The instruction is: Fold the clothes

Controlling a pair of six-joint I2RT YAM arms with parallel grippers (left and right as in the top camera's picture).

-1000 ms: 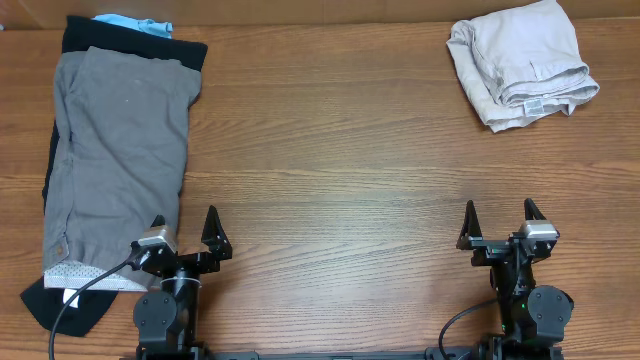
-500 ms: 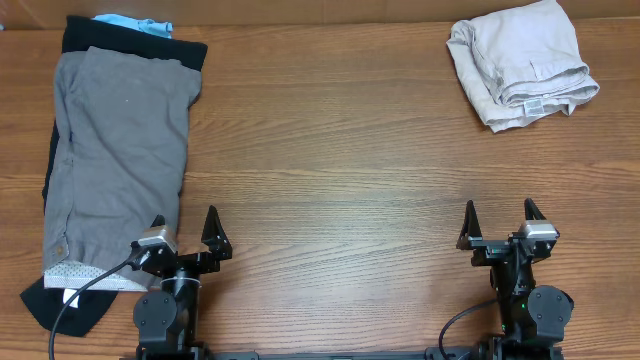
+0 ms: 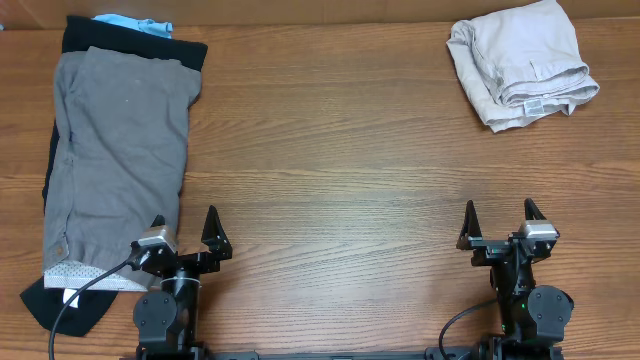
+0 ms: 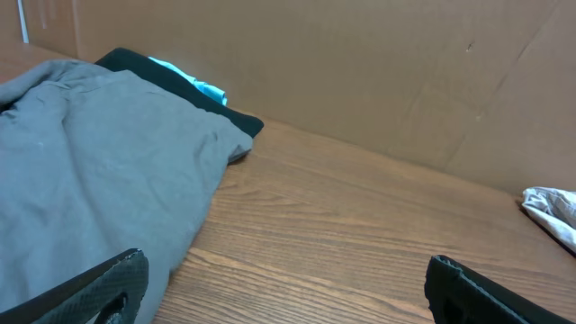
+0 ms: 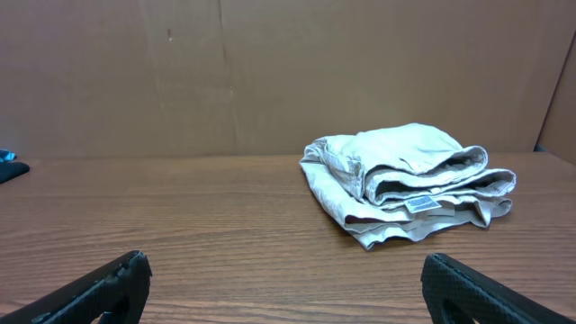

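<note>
Table (image 3: 330, 150) wood, grey shorts (image 3: 115, 150) laid flat on the left side atop black trousers (image 3: 185, 50), beige shorts (image 3: 520, 60) folded at far right corner, blue cloth (image 3: 135, 23) peeking behind trousers. Left gripper (image 3: 185, 225) spread wide, empty, just beside grey shorts' near end; right gripper (image 3: 499, 210) spread, empty, well apart from beige shorts

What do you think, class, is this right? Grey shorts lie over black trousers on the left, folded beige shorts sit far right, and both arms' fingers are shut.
Not quite. The overhead view shows the left fingers and the right fingers spread open, not shut. The rest stands: grey shorts over black trousers on the left, folded beige shorts far right.
</note>
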